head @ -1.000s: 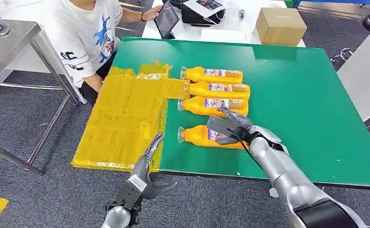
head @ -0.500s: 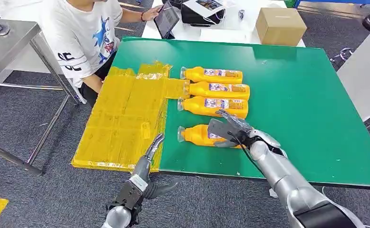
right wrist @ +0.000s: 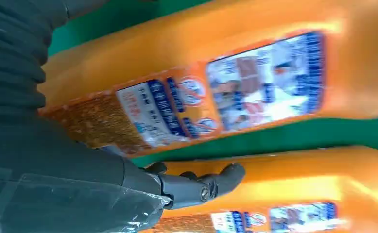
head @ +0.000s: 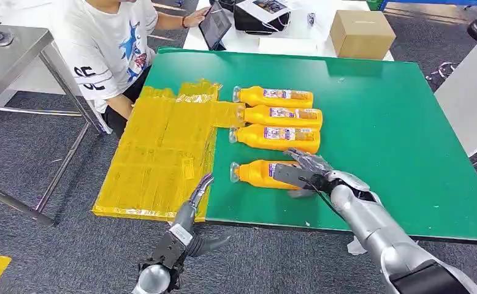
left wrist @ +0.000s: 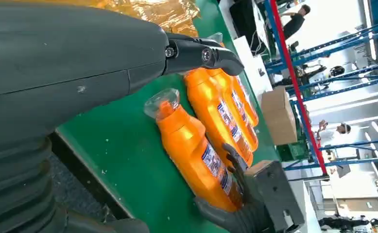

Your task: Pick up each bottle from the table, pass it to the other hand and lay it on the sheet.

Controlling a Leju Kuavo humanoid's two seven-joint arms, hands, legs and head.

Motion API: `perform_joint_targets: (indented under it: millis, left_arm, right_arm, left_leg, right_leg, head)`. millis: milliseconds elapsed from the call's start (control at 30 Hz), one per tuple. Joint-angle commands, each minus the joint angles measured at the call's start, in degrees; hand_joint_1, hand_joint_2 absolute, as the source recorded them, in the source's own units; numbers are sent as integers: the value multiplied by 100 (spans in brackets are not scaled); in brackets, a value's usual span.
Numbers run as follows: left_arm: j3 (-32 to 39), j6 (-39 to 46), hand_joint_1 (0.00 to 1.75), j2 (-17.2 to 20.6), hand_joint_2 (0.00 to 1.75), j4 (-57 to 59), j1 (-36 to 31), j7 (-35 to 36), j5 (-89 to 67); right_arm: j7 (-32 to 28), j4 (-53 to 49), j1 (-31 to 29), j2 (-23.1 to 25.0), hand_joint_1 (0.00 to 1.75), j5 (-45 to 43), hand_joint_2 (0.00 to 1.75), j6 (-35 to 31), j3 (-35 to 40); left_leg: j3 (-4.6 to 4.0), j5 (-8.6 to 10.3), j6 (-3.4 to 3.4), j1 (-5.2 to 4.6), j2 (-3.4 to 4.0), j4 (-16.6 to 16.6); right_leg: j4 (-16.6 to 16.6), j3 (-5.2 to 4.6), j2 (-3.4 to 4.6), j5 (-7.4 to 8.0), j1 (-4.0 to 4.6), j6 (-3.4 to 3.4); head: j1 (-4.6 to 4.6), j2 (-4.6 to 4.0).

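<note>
Change: since the earlier frames the right robot hand (head: 302, 173) has come down onto the label end of the nearest orange plastic bottle (head: 257, 174); its thumb now lies on the green surface (head: 395, 141) at the bottle's near side, where before the hand hovered over it.
Right robot hand: open, fingers (left wrist: 235, 162) reach over the far side of the nearest bottle's body and the thumb sits at its near side, but it does not grip the bottle, which lies on the surface.
Left robot hand (head: 190, 215): holds nothing, fingers stretched out and apart, just off the near edge of the surface by the sheet's corner.
Nearest bottle: on its side, clear cap toward the sheet, a little apart from the other three.
Other three orange bottles (head: 279, 114): on their sides in a close row farther back, caps toward the sheet; the middle one's cap touches the sheet's edge.
Crinkled yellow plastic sheet (head: 162, 147): spread over the left end of the surface, no bottle lying fully on it.
Person in a white printed T-shirt (head: 110, 43): sits at the far left corner, one hand at a tablet (head: 215, 24).
Brown cardboard box (head: 362, 33): on the white table behind.
</note>
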Motion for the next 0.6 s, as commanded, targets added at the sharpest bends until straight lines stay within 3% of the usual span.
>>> perform_joint_targets:
  millis: [33, 533, 567, 600]
  left_arm:
    - [-77, -15, 0, 104, 175, 382, -210, 61, 4]
    - [-68, -76, 0, 25, 175, 508, -249, 62, 116]
    - [-66, -91, 0, 14, 175, 515, -251, 55, 142]
    - [-68, -94, 0, 9, 175, 518, -253, 53, 153]
  right_arm:
    - [152, 719, -84, -185, 0, 95, 175, 50, 705]
    - [402, 803, -126, -251, 0, 259, 175, 154, 1040]
    - [407, 837, -111, -208, 9, 289, 175, 94, 1055]
    - [408, 849, -101, -187, 105, 296, 175, 69, 1056]
  left_leg:
    - [35, -4, -13, 11, -9, -11]
    - [56, -2, -10, 8, -7, -8]
    - [57, -3, -13, 10, -2, -9]
    - [59, -4, -10, 7, 4, -9]
  right_leg:
    - [-15, 41, -2, -5, 10, -14]
    - [-14, 60, -1, -1, 7, -12]
    - [-15, 60, 5, -1, 9, -15]
    - [-14, 59, 9, -1, 6, -11]
  head:
    - [-2, 0]
    - [0, 0]
    - [0, 0]
    - [-4, 0]
